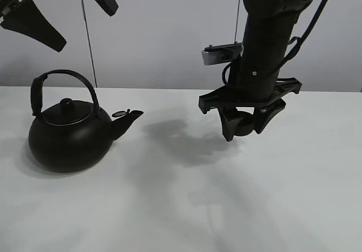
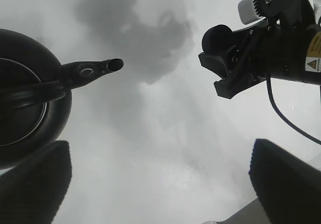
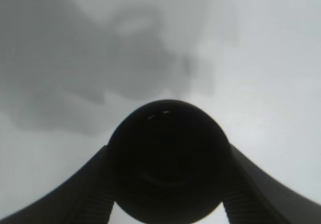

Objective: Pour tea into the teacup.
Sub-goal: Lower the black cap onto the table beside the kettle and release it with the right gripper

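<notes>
The right tool (image 1: 244, 132) pinches the small teacup (image 1: 244, 122) on both sides. It holds the cup up in the air, a bit right of the middle in the high view. The cup is well apart from the kettle (image 1: 68, 136), which sits on the table (image 1: 169, 207) at the left of the frame. The left tool (image 2: 160, 186) hangs up high in the upper left of the high view. Its two fingers are spread wide and hold nothing.

I think the job now is to put the cup down for the tea. To do it well, bring it down slowly and keep it level. Set it flat on the table near the spout (image 1: 127, 119), so the tea has a short way to fall. Let go only when it sits firm.

The cup is round, low and dull black, with no handle. The kettle is fat and round, a bit shiny, with a bent handle (image 1: 62, 77) over its lid (image 1: 67, 111). The table is white and smooth.
</notes>
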